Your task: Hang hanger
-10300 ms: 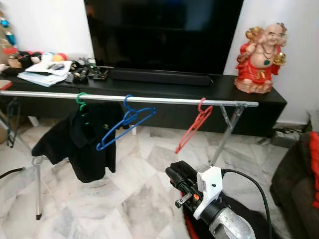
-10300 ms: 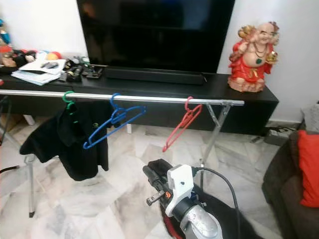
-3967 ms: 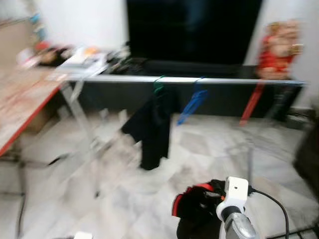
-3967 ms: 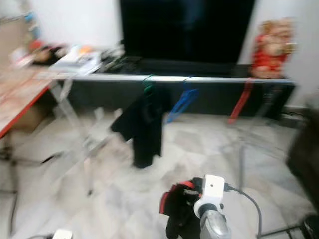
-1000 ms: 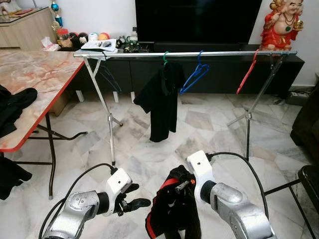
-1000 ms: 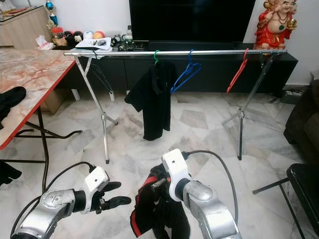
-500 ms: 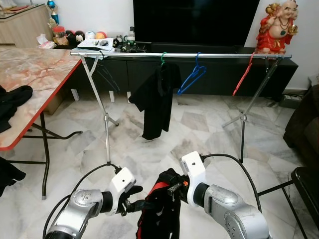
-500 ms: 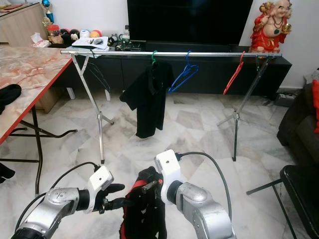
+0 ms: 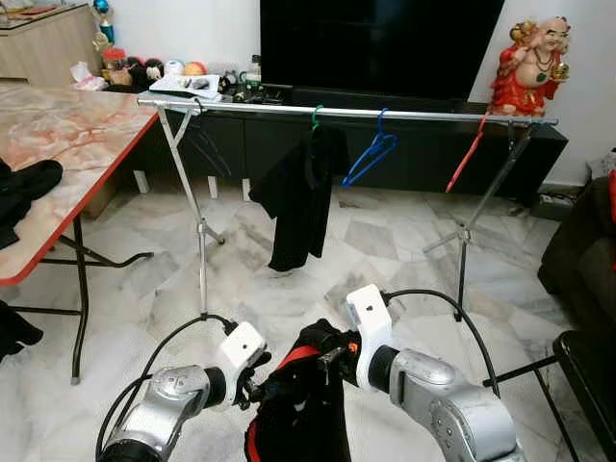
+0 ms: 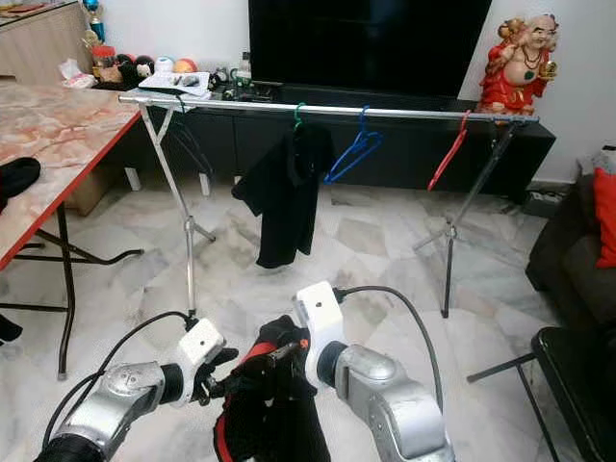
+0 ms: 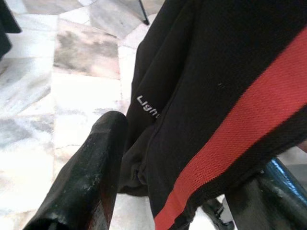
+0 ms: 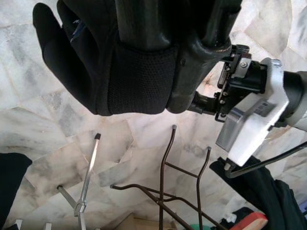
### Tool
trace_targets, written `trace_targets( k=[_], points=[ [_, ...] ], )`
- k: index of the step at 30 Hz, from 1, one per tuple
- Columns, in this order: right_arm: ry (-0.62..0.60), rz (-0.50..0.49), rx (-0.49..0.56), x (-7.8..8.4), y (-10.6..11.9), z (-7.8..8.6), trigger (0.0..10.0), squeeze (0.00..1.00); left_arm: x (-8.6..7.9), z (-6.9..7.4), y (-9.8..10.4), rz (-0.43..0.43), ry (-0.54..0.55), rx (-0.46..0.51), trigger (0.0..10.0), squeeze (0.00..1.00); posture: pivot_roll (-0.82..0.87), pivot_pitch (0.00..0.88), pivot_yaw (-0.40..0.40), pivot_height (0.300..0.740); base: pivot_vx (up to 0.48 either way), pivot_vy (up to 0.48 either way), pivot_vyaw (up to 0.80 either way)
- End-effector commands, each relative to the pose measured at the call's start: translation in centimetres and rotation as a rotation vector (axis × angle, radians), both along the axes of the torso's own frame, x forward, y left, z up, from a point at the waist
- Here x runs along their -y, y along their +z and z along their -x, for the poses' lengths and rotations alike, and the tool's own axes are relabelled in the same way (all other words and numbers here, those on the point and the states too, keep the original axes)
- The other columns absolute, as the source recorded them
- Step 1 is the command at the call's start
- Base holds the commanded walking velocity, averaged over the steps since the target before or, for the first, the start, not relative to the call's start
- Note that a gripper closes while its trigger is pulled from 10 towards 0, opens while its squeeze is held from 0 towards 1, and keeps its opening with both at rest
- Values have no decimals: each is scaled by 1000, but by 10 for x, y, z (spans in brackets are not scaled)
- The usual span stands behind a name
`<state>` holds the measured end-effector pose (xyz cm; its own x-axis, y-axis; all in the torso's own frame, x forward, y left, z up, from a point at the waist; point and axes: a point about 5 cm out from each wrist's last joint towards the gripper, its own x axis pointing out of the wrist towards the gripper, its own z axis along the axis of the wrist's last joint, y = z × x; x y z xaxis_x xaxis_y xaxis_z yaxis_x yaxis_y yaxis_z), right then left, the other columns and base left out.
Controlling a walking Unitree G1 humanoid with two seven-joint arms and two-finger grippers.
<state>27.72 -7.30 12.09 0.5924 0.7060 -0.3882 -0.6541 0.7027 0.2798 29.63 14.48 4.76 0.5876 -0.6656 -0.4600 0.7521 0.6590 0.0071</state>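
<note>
Head views: bright, even indoor light, sharp, no motion blur. Soft diffuse shadows on the marble floor (image 9: 115, 289); the TV screen (image 9: 380, 43) is near black with faint reflections. The white wall (image 10: 192, 24) is slightly blown out. Mild wide-angle stretch at the edges. Left wrist view: floor overexposed, close black finger (image 11: 81, 172) soft and out of focus. Right wrist view: well lit, nearby black fabric (image 12: 120, 76) loses detail in the dark tones.

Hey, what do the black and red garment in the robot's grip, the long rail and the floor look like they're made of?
Black and red garment: probably synthetic sports mesh; a fine knit grain shows on the red stripe, matte finish.
Rail: looks like metal tube, silvery with a bright sheen along its length.
Floor: seemingly polished marble tiles, pale with grey veining and visible joints.
</note>
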Motion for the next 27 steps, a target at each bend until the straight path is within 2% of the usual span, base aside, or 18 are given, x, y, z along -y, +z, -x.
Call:
trace_targets(
  k=[1,2,3,4,5,18,27],
  points=[
    [3,-22,55,-1,15,-4,10000,0,1,-2,-3,-21,15,8,10000,0,78,15,-83,740,0,0,0],
    [2,-22,55,-1,16,-4,10000,0,0,-2,-4,-20,32,10,10000,0,76,16,-82,740,0,0,0],
    [1,-23,56,-1,16,-4,10000,0,0,-3,-5,-17,51,12,4392,0,76,16,-82,740,0,0,0],
    [-1,-24,57,-1,16,-5,10000,0,-1,-4,-6,-10,69,16,235,0,74,17,-81,740,0,0,0],
    [-2,-25,57,-1,16,-5,10000,0,0,-4,-6,-8,70,19,0,0,74,17,-81,740,0,0,0],
    [-17,-17,58,1,15,-4,10000,0,5,-10,-2,48,100,57,0,0,63,27,-74,740,0,0,0],
    [-23,-9,68,2,15,-6,10000,0,5,-10,-3,49,107,68,0,0,62,30,-75,740,0,0,0]
  ],
)
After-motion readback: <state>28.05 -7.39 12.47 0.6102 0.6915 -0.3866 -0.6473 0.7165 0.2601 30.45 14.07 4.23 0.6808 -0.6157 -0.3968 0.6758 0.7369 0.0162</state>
